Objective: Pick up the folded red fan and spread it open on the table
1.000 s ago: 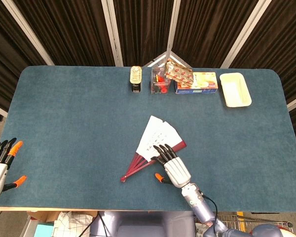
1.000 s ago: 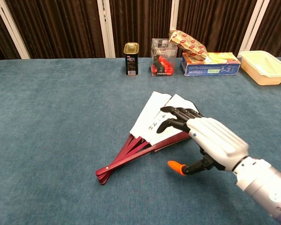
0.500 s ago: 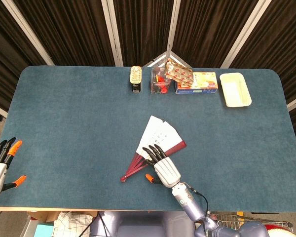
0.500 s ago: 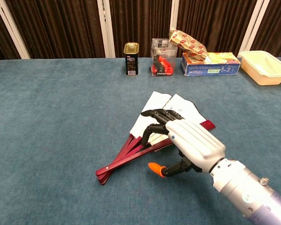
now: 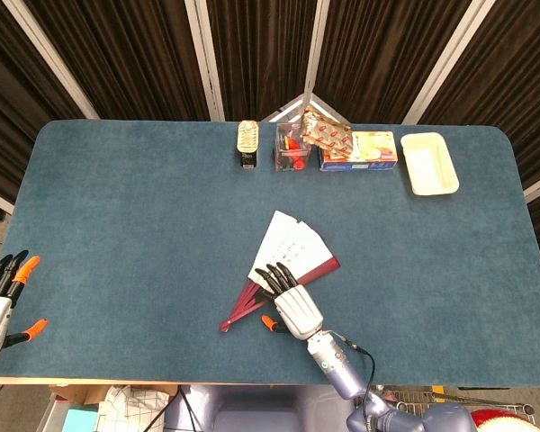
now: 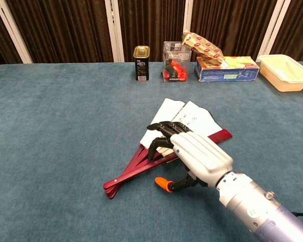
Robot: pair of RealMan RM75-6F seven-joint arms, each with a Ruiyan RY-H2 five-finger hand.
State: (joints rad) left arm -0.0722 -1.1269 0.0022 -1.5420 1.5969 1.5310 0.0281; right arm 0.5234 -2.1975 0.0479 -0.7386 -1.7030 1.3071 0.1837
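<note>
- Near the table's (image 5: 117, 198) front edge, centre, lies the red fan (image 5: 288, 247) — partly spread, white leaf fanned toward the far side, red ribs running to a pivot at the near left.
- Right hand (image 5: 286, 301) sits over the ribs, dark fingertips (image 6: 159, 135) curled down onto the leaf's lower edge, thumb out to the side — pressing, not pinching.
- Left hand (image 5: 0, 292) hangs off the near-left corner, fingers apart, holding nothing — well apart from the fan.
- Chest view shows fingertip contact; head view alone shows the left hand.
</note>
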